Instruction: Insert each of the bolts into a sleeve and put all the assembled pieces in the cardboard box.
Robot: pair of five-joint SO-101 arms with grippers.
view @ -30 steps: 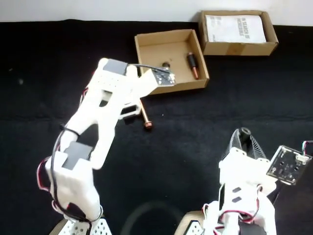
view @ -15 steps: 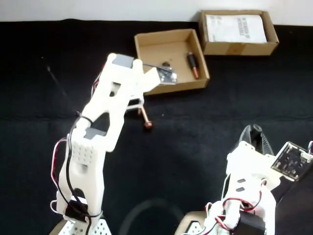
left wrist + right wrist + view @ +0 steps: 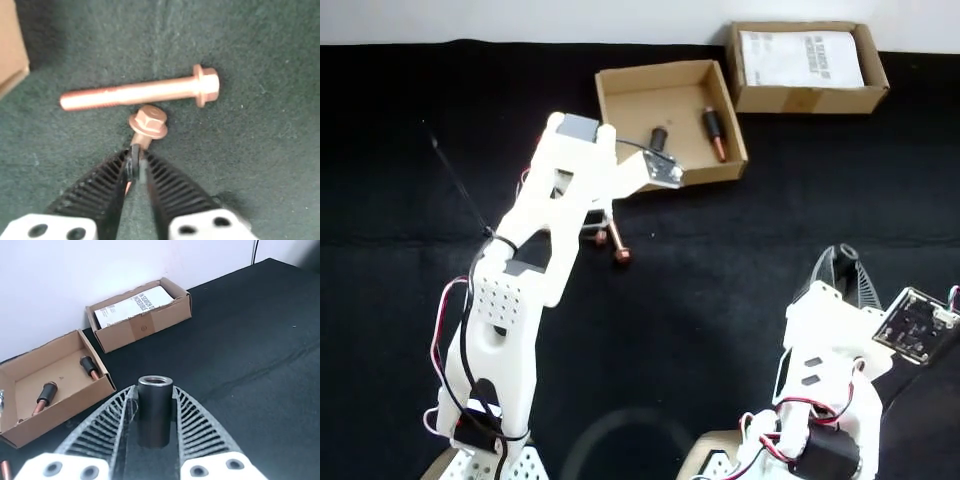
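Note:
My left gripper [image 3: 136,155] is shut on the shank of a copper bolt [image 3: 148,121], whose hex head points away from the fingers. It is down beside a second copper bolt [image 3: 140,93] lying flat on the black cloth. In the high view both bolts [image 3: 616,243] are just in front of the open cardboard box [image 3: 620,100]. Two assembled pieces [image 3: 713,133] lie in that box. My right gripper [image 3: 154,390] is shut on an upright dark sleeve [image 3: 154,412]; it is raised at the near right of the table [image 3: 845,262].
A second cardboard box [image 3: 805,98] with a printed sheet inside stands at the back right, beside the first box. Black cloth [image 3: 740,230] covers the table between the two arms.
The left arm has come down a little, and its gripper now sits beside the lying bolt. The right arm with the sleeve has shifted slightly to the right.

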